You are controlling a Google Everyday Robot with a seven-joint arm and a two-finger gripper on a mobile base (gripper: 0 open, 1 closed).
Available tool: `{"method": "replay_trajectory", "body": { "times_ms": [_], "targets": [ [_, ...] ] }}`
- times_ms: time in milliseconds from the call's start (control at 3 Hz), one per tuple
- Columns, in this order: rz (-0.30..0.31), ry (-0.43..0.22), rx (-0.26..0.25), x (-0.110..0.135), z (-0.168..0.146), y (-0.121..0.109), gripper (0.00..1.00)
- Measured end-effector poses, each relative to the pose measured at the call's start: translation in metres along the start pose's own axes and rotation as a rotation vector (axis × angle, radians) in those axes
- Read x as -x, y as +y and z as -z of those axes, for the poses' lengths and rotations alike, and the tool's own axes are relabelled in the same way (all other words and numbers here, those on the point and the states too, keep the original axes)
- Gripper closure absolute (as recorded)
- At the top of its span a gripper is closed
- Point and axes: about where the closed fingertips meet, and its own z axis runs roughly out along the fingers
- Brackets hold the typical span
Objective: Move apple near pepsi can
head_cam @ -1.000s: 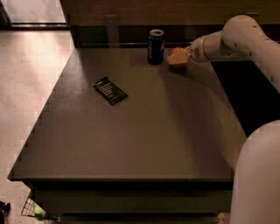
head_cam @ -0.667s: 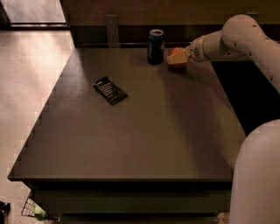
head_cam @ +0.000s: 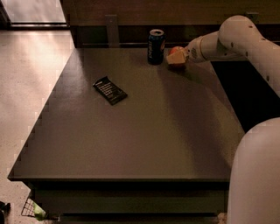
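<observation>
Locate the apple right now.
In the camera view, the apple is far back on the table, just right of the pepsi can, with the gripper at it.

Smooth gripper (head_cam: 176, 58) beside glossy metal can (head_cam: 155, 46)

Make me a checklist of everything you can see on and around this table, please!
Surface: dark, flat table.
Job's things: apple at the far side, just right of the upright pepsi can, with a small gap between them.
Clutter: flat black packet lying left of the middle.
Grippers: gripper at the apple, reaching in from the right; whether the apple rests on the table cannot be told.
Cables: nothing seen.
Surroundings: pale floor on the left, dark wall panel behind, robot's white body at the lower right.
</observation>
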Motion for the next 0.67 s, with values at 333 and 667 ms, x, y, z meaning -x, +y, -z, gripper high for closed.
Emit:
{"method": "replay_trajectory", "body": {
  "times_ms": [333, 667],
  "targets": [
    [0.0, 0.003, 0.006, -0.001, -0.0038, 0.0025, 0.0],
    [0.0, 0.003, 0.006, -0.001, -0.0038, 0.0025, 0.0]
  ]
}}
